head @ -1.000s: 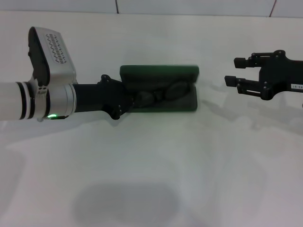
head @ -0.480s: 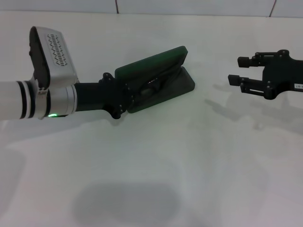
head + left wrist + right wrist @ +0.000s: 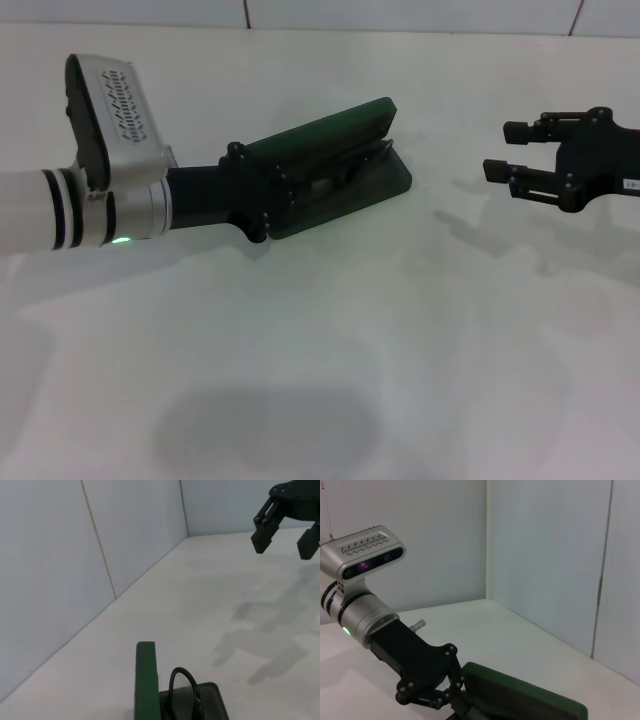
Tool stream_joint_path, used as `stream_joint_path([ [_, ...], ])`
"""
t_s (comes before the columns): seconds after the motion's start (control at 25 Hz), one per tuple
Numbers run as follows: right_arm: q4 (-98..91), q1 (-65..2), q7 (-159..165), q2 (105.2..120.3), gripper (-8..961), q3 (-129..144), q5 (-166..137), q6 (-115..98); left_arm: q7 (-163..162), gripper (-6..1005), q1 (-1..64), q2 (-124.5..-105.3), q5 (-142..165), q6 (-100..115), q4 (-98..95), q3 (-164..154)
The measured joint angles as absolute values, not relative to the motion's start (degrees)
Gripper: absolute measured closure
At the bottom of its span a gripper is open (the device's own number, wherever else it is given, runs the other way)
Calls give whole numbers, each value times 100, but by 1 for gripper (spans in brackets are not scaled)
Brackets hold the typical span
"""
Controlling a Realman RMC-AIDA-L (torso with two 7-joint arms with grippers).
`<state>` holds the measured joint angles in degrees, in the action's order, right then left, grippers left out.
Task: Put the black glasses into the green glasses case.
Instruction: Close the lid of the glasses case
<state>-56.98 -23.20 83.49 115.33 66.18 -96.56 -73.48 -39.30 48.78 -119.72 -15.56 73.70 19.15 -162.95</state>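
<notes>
The green glasses case [image 3: 340, 135] lies at the table's middle back, turned at a slant, its lid standing open at the back of the base. The black glasses [image 3: 335, 178] sit inside it, partly hidden by my left gripper; the left wrist view shows one round lens rim [image 3: 182, 687] beside the lid's edge [image 3: 145, 680]. My left gripper [image 3: 268, 200] is at the case's left end, right against it. My right gripper [image 3: 497, 150] hovers open and empty to the right of the case, well apart from it. It also shows far off in the left wrist view [image 3: 285, 540].
The white table [image 3: 400, 330] runs to a pale wall at the back [image 3: 400, 12]. In the right wrist view the left arm's silver wrist and camera housing [image 3: 362, 560] stand above the case [image 3: 525, 695].
The case has swung from square-on to slanted, and its lid still stands open. The left gripper shifted slightly right. The right gripper drew back a little.
</notes>
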Motion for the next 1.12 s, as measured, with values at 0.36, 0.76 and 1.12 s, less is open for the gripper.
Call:
stream_joint_path([
  [0.36,-5650,-2313,8349,11527,393,6618,-9650,-7360,-2844,937,4651,-11987,-1844,7367,1814,-16295],
  [0.76,-5651,-2311,8349,11538,383,6618,-9650,-7389,-1917,907,4433,-11990,-2021,7331,1740,-16288],
  [1.12,-5637,-2312,8349,11540,374,6618,-9650,-7392,-1786,870,4324,-11965,-2189,7350,1535,-16289],
])
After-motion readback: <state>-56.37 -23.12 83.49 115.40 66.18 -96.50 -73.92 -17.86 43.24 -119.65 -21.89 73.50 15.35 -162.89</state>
